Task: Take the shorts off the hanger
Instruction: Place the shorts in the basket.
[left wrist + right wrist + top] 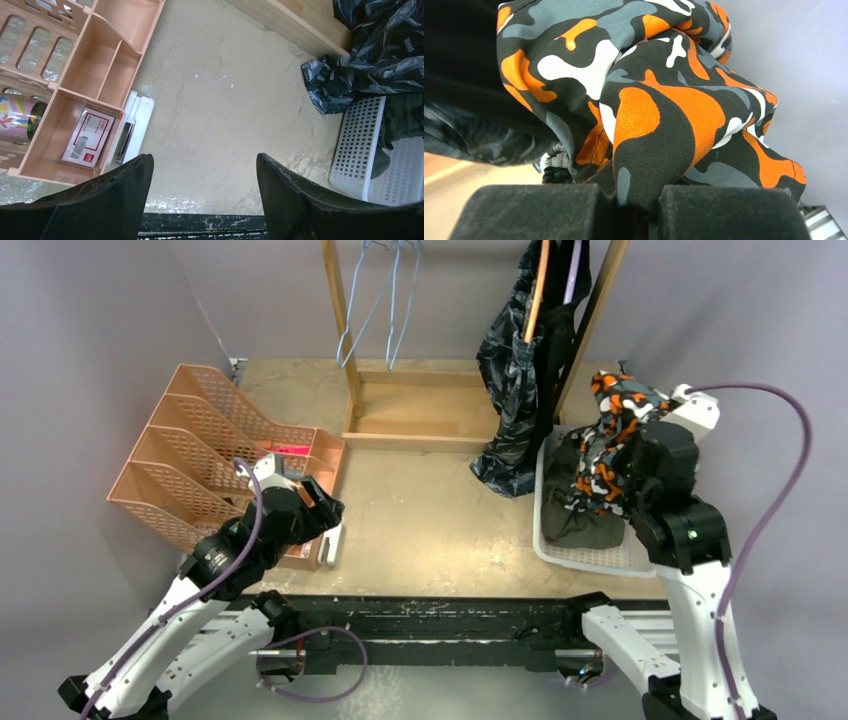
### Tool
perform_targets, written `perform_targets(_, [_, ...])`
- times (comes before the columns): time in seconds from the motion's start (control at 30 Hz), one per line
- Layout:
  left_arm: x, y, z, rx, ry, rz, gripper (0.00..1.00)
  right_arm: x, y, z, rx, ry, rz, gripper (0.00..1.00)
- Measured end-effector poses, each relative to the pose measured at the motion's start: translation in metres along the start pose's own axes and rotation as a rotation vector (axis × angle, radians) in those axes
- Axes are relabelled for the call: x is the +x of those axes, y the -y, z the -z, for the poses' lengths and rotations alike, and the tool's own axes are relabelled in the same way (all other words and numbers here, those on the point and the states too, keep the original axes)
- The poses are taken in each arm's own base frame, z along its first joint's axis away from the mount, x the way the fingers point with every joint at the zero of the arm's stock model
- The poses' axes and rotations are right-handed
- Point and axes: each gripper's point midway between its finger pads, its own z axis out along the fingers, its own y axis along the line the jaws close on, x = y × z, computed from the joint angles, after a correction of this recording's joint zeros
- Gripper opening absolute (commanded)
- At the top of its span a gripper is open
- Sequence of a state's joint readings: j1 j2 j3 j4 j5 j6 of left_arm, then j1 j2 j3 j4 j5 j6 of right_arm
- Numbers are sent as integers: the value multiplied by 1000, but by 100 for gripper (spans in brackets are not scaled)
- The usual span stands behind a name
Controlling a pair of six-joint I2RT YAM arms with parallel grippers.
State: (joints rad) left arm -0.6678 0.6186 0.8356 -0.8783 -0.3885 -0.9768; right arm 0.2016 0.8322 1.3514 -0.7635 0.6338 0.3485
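The bench (430, 510) is carrying a wooden rack (400, 425) at the back, a pink organizer (190, 455) on the left and a white basket (590, 558) on the right. Two blue hangers (385, 300) are dangling bare from the rack's left part. At its right end, the dark camo shorts (512, 390) are hanging down, their lower edge bunching on the bench beside the basket, and the black shorts (562, 340) are hanging just behind them. The olive shorts (588, 523) are lying in the basket. The orange camo shorts (659, 115) are draping over the basket's far end, lifted clear of the rack. The right end effector (636, 200) is pinching a fold of them, its fingers closed tight on the cloth. The left end effector (205, 170) is hovering above the bare bench near the organizer, its jaws standing wide apart and gripping nothing. A white stapler (132, 130) is lying against the organizer's edge. A colourful can (20, 120) and a small red-and-white box (87, 142) are sitting in its compartments.
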Motion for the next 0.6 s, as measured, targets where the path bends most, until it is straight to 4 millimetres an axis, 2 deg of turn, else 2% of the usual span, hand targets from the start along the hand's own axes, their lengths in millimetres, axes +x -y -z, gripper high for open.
perform_targets(0.13, [-2, 0, 3, 10, 9, 6, 75, 34, -13, -15, -27, -106, 36, 0])
perform_targets(0.2, [-2, -1, 4, 11, 9, 6, 75, 43, -20, -19, -49, -141, 43, 0])
perform_targets(0.27, [-1, -2, 4, 8, 8, 5, 75, 45, -24, -18, -62, -155, 34, 0])
perform_targets(0.33, [-1, -3, 4, 4, 5, 3, 75, 34, -22, -9, -59, -162, 18, 0])
perform_targets(0.5, [0, -4, 5, -1, 4, 1, 75, -30, -12, 26, -105, 8, -89, 0])
perform_targets(0.6, [0, -2, 4, 5, 2, 3, 74, -38, -1, 42, -109, 48, -130, 0])
